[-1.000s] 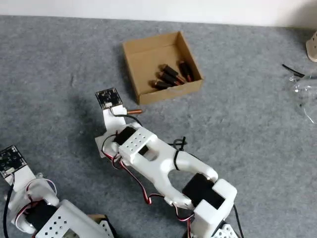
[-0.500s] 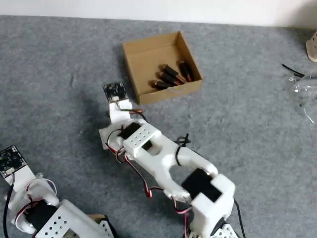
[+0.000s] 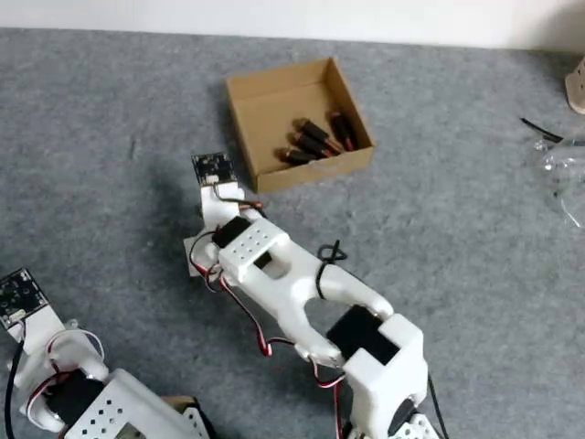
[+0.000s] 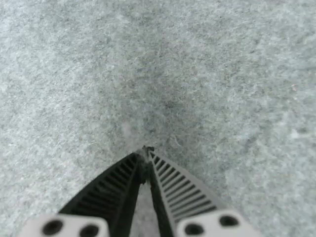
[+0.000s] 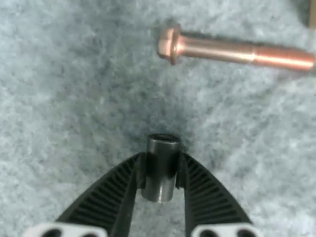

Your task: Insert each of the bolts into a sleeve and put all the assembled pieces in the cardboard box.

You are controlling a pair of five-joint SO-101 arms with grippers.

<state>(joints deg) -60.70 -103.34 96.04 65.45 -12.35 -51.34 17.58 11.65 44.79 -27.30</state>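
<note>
Sleeve (image 5: 162, 174) clamped in the right tool (image 5: 161, 159), copper bolt (image 5: 232, 49) lying near it on the table (image 5: 59, 98); left tool (image 4: 146, 153) pressed together, tips touching.

Seen from above, the right arm (image 3: 274, 272) covers its right gripper (image 5: 160, 157), the sleeve (image 5: 162, 173) and the bolt (image 5: 232, 51) just beside the cardboard box (image 3: 315, 170). The assembled pieces (image 3: 315, 142) inside the box number about four. The left arm (image 3: 91, 402), well apart from the box, is cut off by the edge.

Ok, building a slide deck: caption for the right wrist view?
Right gripper clamps a black sleeve; a copper bolt lies loose on the grey felt nearby.
</note>
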